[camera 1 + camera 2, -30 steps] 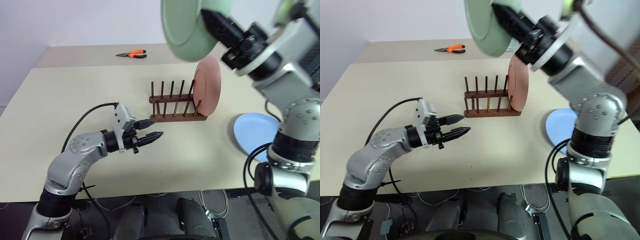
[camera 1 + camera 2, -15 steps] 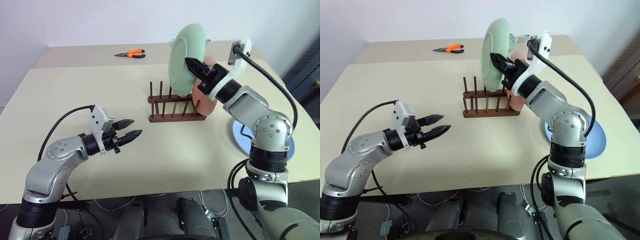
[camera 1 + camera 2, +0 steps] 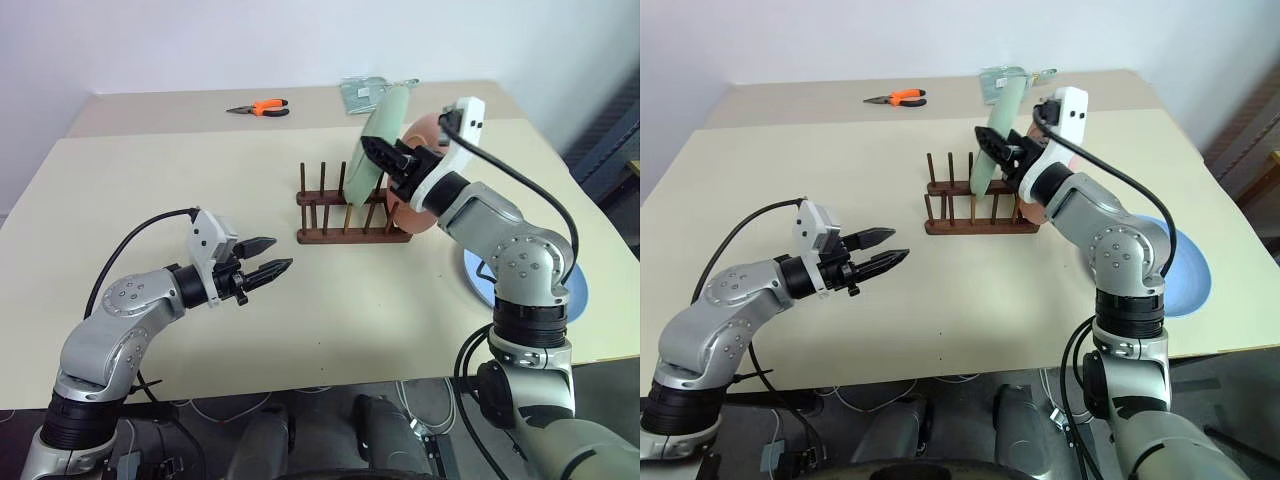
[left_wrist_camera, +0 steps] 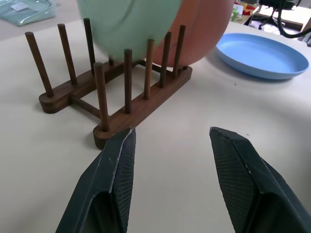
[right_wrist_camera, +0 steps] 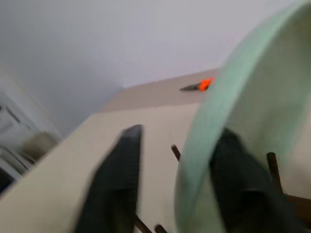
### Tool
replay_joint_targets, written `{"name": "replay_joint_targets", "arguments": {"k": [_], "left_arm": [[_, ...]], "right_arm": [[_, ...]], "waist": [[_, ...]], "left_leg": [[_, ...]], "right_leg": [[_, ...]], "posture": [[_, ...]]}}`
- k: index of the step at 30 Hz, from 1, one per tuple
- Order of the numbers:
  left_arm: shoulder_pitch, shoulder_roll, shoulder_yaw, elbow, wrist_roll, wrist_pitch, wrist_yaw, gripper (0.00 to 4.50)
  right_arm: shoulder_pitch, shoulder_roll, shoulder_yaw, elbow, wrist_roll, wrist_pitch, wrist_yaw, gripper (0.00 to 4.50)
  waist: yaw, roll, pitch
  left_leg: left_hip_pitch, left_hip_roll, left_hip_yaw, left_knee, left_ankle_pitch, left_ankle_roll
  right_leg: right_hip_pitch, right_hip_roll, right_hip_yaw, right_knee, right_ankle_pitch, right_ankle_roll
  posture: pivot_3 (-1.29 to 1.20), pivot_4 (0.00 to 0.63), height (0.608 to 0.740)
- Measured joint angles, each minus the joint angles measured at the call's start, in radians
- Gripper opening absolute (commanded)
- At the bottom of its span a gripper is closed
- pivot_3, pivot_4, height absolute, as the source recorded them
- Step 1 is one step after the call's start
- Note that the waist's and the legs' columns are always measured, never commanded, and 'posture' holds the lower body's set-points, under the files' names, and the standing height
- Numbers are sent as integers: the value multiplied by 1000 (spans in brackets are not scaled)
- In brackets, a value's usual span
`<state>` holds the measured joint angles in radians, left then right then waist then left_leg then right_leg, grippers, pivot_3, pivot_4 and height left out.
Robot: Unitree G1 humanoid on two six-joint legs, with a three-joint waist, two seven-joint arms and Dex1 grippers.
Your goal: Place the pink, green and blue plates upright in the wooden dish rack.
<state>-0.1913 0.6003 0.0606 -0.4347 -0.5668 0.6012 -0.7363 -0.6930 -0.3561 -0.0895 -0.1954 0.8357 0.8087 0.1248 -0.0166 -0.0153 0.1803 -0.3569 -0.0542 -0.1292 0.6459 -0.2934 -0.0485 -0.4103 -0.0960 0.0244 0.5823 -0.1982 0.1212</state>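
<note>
Green plate [image 3: 378, 138] stands tilted in the wooden dish rack [image 3: 352, 214], leaning toward the pink plate [image 3: 425, 170] already upright at the rack's right end. Right gripper [image 3: 383, 160] sits at the green plate's rim; in the right wrist view its fingers straddle the rim with a visible gap on one side, probably released, though blur prevents certainty. Blue plate [image 3: 480, 276] lies flat on the surface [image 3: 150, 200], right of the rack. Left gripper [image 3: 268, 269] hangs half open, empty, well short of the rack. Plates look light, stiff, smooth plastic; take by the rim edge.
</note>
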Motion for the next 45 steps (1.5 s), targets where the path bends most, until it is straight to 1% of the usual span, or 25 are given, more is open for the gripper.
{"name": "replay_joint_targets", "arguments": {"k": [2, 5, 10, 16, 18, 23, 24, 26, 27, 29, 33, 35, 39, 42, 43, 44, 45], "left_arm": [[-1, -3, -1, 0, 0, 0, 0, 2473], [-7, -8, -10, 1, 0, 0, -1, 2473], [-17, -15, -24, 10, 10, -3, -6, 2473], [-49, -25, -53, 44, 19, -21, -22, 2473], [-59, -30, -59, 45, 22, -26, -24, 2473], [-67, -34, -80, 48, 26, -27, -33, 2473], [-67, -33, -83, 48, 26, -27, -38, 2473], [-67, -34, -93, 49, 27, -27, -49, 2473], [-70, -34, -99, 54, 31, -27, -53, 2473], [-79, -38, -122, 63, 36, -28, -66, 2473], [-101, -55, -157, 75, 54, -41, -77, 2473], [-104, -57, -164, 77, 56, -41, -81, 2473], [-112, -60, -166, 80, 57, -41, -89, 2473], [-111, -60, -167, 79, 58, -41, -89, 2473], [-112, -61, -168, 78, 58, -41, -89, 2473], [-111, -61, -172, 76, 58, -40, -89, 2473], [-109, -62, -175, 71, 58, -40, -89, 2473]], "right_arm": [[0, -36, 29, -19, -59, -34, 58, 2996], [-7, -72, 39, -41, -110, -67, 116, 2996], [-13, -189, 61, -68, -204, -124, 241, 2996], [-10, -218, 36, -83, -225, -137, 318, 2996], [9, -264, -13, -94, -208, -141, 367, 2996], [142, -539, -278, -65, -142, -132, 585, 2996], [196, -595, -330, -58, -136, -121, 632, 2996], [395, -703, -432, -80, -124, -82, 754, 2996], [484, -721, -448, -97, -127, -67, 797, 2996], [642, -723, -422, -150, -175, -62, 828, 2996], [768, -704, -276, -209, -319, -84, 740, 2996], [792, -672, -207, -213, -373, -94, 696, 2996], [763, -618, -92, -173, -472, -96, 599, 2996], [730, -589, -37, -113, -529, -104, 556, 2216], [716, -584, -28, -102, -544, -110, 546, 1679], [704, -579, -23, -85, -558, -118, 536, 1260], [682, -568, -18, -59, -570, -120, 522, 691]], "waist": [[0, 0, 0], [0, 0, 0], [2, 0, 0], [2, 0, 0], [9, -1, 0], [30, -2, 1], [31, -2, 1], [31, -3, 1], [29, -3, 0], [17, -2, 1], [3, -2, 1], [3, -2, 1], [8, -2, 1], [10, -3, 1], [10, -4, 1], [10, -4, 1], [9, -4, 1]], "left_leg": [[0, 0, 0, 0, 0, 0], [0, 0, 0, 0, 0, 0], [0, 0, 0, 0, 0, 0], [0, 0, 0, 0, 0, 0], [-1, 0, -1, 0, 0, 0], [-2, -1, 0, 1, -1, 2], [-2, -1, 0, 1, -1, 2], [0, 0, 1, 0, -2, 3], [1, 0, 1, 0, -2, 3], [0, 1, 6, 1, -2, 3], [1, 3, 10, 2, -2, 3], [1, 3, 10, 2, -2, 3], [0, 1, 9, 1, -2, 3], [0, 1, 9, 2, -2, 3], [1, 1, 9, 2, -2, 3], [1, 1, 9, 3, -2, 3], [1, 1, 9, 3, -2, 3]], "right_leg": [[0, 0, 0, 0, 0, 0], [0, 0, 0, 0, 0, 0], [1, 0, 0, -1, 0, 0], [1, 0, 0, -1, 0, 0], [1, 0, 0, -2, 0, 0], [2, -1, 0, -6, -1, 1], [3, -1, 0, -6, -1, 1], [4, -1, -1, -5, -2, 1], [4, -1, -1, -5, -3, 3], [4, -1, 1, -3, -4, 4], [4, -3, 1, -4, -4, 4], [2, -3, 1, -4, -4, 4], [1, -3, 1, -5, -3, 3], [1, -3, 1, -4, -3, 3], [2, -3, 1, -4, -3, 4], [2, -3, 1, -4, -3, 4], [3, -3, 1, -4, -3, 4]], "posture": [[0, 150, 740], [0, 150, 740], [0, 150, 740], [0, 150, 740], [0, 150, 740], [0, 150, 740], [0, 150, 740], [0, 150, 740], [0, 150, 740], [0, 150, 740], [0, 150, 740], [0, 150, 740], [0, 150, 740], [0, 150, 740], [0, 150, 740], [0, 150, 740], [0, 150, 740]]}}
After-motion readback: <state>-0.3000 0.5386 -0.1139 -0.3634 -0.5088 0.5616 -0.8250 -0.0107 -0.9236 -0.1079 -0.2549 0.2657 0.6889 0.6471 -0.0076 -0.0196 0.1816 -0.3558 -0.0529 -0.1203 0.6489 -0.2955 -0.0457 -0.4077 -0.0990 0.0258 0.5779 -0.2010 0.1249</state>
